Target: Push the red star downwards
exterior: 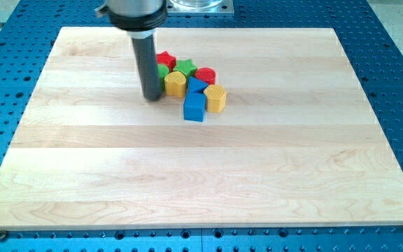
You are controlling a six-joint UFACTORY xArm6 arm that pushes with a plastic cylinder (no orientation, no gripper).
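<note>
The red star (165, 59) lies at the top left of a tight cluster of blocks near the board's top centre. My tip (152, 97) is at the end of the dark rod, just left of the cluster and below-left of the red star. The rod hides part of a green block (162, 71) right below the star. A green star (185, 67) sits right of the red star. A yellow block (175, 83) is right beside my tip.
A red cylinder (205, 75), a blue block (196, 87), a blue cube (194, 107) and a yellow hexagonal block (215, 98) make up the cluster's right and lower side. The wooden board (201, 175) lies on a blue perforated table.
</note>
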